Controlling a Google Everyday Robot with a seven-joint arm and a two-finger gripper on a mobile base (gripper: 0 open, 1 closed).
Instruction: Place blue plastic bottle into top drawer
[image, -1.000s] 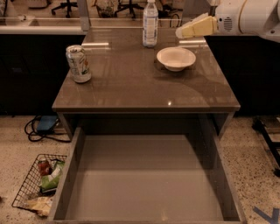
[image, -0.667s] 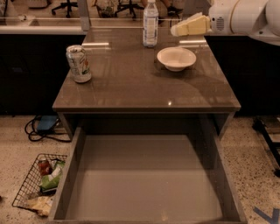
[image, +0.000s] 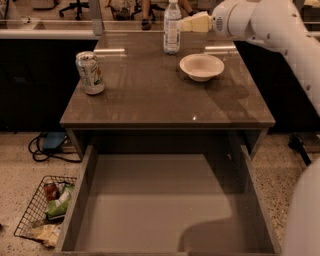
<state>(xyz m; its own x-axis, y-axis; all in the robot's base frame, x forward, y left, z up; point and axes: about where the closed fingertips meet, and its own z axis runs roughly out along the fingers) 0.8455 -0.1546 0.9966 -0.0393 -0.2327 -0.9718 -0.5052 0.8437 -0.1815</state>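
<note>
The bottle (image: 172, 27) stands upright at the tabletop's (image: 150, 100) far edge, with the gripper (image: 184, 23) just to its right; I cannot tell the jaws' state. Grip it mid-body, lift clear of the bowl (image: 202, 66), then lower into the drawer (image: 160, 205).

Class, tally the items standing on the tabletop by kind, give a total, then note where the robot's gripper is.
Bottles: 1, the blue plastic bottle
Cans: 1, the drink can
Bowls: 1, the white bowl
Total: 3
The gripper hovers close beside the bottle, on the bowl's side, level with its upper half.
</note>
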